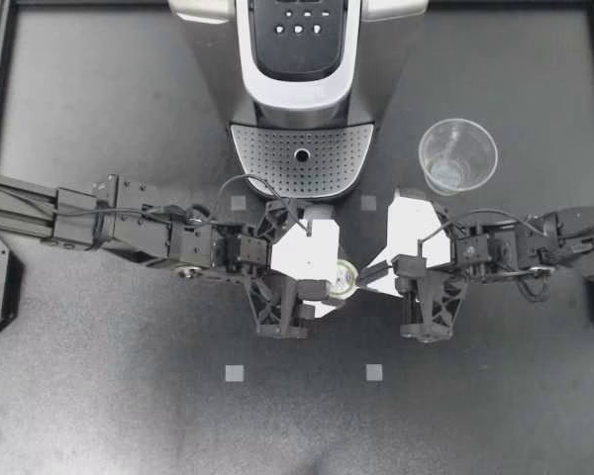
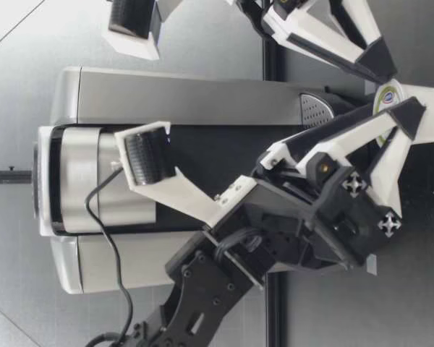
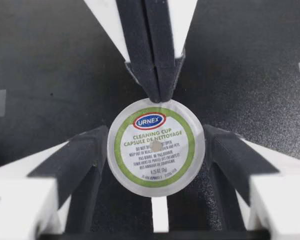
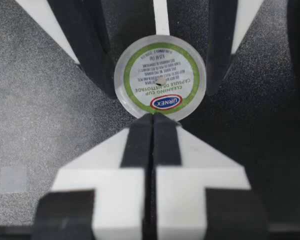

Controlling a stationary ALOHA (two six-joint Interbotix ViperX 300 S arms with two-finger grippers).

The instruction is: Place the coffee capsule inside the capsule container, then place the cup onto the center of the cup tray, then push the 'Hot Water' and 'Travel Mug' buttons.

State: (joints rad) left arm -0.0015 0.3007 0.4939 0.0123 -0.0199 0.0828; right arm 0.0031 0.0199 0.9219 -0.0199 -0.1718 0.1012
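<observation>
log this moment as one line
left gripper: jaws shut on coffee capsule | right gripper: jaws shut, against its rim | cup: not on cup tray

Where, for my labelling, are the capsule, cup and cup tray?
capsule [image 3: 156, 146]: left wrist view, middle of its foil lid.
cup [image 1: 456, 158]: top view, its clear inside, seen through the open mouth.
cup tray [image 1: 267, 163]: top view, bare perforated plate.

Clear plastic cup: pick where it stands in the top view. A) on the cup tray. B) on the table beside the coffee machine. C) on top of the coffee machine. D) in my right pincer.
B: the clear plastic cup stands on the table beside the coffee machine, apart from its perforated cup tray.
</observation>
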